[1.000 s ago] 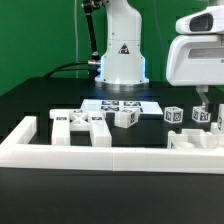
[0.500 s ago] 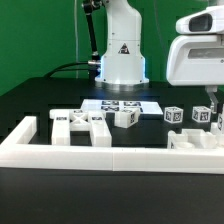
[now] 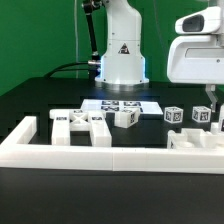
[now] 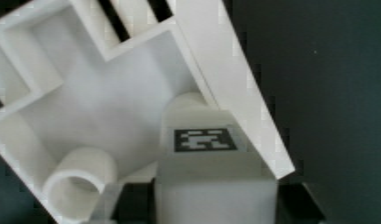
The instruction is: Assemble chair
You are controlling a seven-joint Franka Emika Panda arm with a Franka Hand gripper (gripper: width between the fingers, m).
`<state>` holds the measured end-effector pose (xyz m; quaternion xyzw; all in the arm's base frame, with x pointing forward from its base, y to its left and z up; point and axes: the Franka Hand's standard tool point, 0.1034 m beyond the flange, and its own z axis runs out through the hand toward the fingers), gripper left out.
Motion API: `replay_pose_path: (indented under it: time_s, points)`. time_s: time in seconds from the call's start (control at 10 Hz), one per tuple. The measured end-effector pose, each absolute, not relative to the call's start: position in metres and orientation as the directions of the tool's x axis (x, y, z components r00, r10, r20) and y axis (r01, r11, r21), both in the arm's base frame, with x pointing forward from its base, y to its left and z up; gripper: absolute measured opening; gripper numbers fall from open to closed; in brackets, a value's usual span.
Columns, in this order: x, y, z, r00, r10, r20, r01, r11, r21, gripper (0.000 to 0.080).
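Hanging low at the right edge of the exterior view, the gripper (image 3: 209, 105) has its jaws closed. Most likely they pinch a part.

The chair (image 3: 84, 124) is unassembled. Its white blocky parts are spread over the black table (image 3: 30, 100) across the middle of the frame, behind the long white border frame (image 3: 110, 152).

- **Left of centre:** a flat slotted panel (image 3: 90, 127) lies on the table.
- **Centre:** a small tagged block (image 3: 126, 118) sits just beside the panel.
- **Right:** two tagged cubes stand side by side, both to the left of the gripper's jaws.
- **Lower right:** another white piece (image 3: 195, 140) rests against the border frame.

The marker board (image 3: 122, 104) lies flat behind the central block.

In the wrist view a broad white slotted part (image 4: 98, 100) fills most of the picture. A blocky bar (image 4: 213, 175) lies over it, bearing a black-and-white square tag (image 4: 206, 141), with a rounded peg (image 4: 71, 185) beside the bar.
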<state>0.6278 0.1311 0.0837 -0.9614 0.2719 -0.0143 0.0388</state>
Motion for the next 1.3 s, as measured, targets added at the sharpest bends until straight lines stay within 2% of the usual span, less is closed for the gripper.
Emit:
replay_pose_path:
  time_s: [0.2,0.5,0.6,0.7,1.0,1.1,1.3]
  points:
    - [0.6283,0.1301,0.0829,0.706,-0.708,-0.014,-0.705,-0.701,-0.106,0.0289]
    - [0.6294,0.1285,0.0825,0.451,-0.890,-0.064,-0.889,-0.442,-0.119,0.0289]
    - [0.6296,0.1281,0.0824,0.396,-0.915,-0.078,-0.915,-0.386,-0.118,0.0289]
    - [0.6297,0.1282,0.0822,0.257,-0.960,-0.113,-0.963,-0.245,-0.111,0.0289]
    - [0.6305,0.1292,0.0818,0.024,-0.987,-0.157,-0.996,-0.010,-0.087,0.0289]
    - [0.6307,0.1289,0.0818,-0.018,-0.986,-0.167,-0.996,0.032,-0.081,0.0290]
    - [0.6307,0.1291,0.0818,0.003,-0.986,-0.165,-0.996,0.012,-0.085,0.0290]
